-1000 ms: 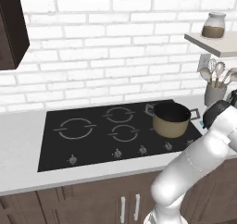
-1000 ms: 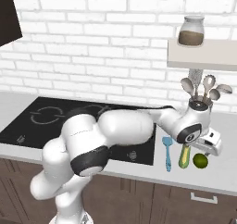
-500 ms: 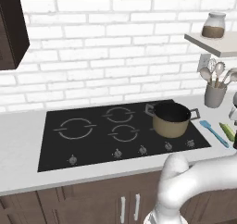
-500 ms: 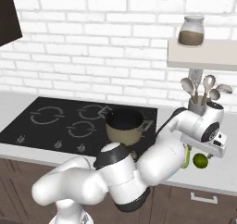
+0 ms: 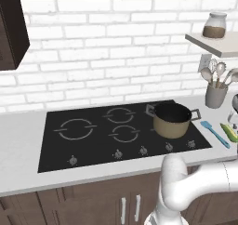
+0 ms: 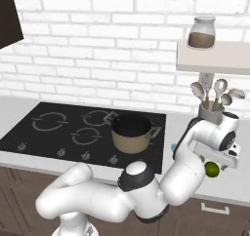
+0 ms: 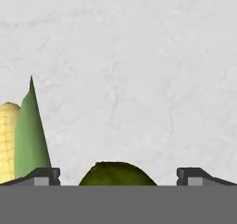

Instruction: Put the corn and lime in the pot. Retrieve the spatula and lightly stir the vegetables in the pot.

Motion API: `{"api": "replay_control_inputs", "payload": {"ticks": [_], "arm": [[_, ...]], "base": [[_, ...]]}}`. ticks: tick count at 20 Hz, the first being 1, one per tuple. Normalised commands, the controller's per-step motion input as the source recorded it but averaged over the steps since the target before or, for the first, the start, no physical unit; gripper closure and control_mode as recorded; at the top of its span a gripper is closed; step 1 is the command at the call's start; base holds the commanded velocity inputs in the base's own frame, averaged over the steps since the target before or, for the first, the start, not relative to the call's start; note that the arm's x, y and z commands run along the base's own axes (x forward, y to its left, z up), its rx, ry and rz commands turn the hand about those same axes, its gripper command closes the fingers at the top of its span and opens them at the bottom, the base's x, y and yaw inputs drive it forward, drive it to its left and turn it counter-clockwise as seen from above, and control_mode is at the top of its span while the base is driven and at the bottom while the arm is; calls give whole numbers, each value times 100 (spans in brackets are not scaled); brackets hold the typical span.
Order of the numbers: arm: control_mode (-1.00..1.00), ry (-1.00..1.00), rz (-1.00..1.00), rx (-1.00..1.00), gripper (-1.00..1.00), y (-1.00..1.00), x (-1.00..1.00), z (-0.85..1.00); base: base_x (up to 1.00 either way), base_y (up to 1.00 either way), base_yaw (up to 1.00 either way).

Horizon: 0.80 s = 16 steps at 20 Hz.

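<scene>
The jaws stand wide, with the lime (image 7: 117,173) on the surface (image 7: 139,56) between them and the corn (image 7: 21,135) just outside one jaw. The lime looks small, firm and smooth; it may roll, so close across its middle.

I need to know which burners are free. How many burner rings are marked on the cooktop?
3 visible: a large ring at left, one at the back, one at front centre. The pot may hide another.
</scene>
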Motion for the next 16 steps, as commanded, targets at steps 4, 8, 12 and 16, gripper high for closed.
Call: {"api": "replay_control_inputs", "payload": {"ticks": [4, 8, 12, 16], "arm": [[-100, 4, 3, 0, -100, -15, -2, -26], [-100, 0, 1, 0, -100, -22, -23, -17], [-100, 0, 2, 0, -100, -11, -33, -10], [-100, 0, 6, 0, -100, 0, -18, -6]], "base": [[0, 0, 0], [0, 0, 0], [0, 0, 0], [0, 0, 0]]}}
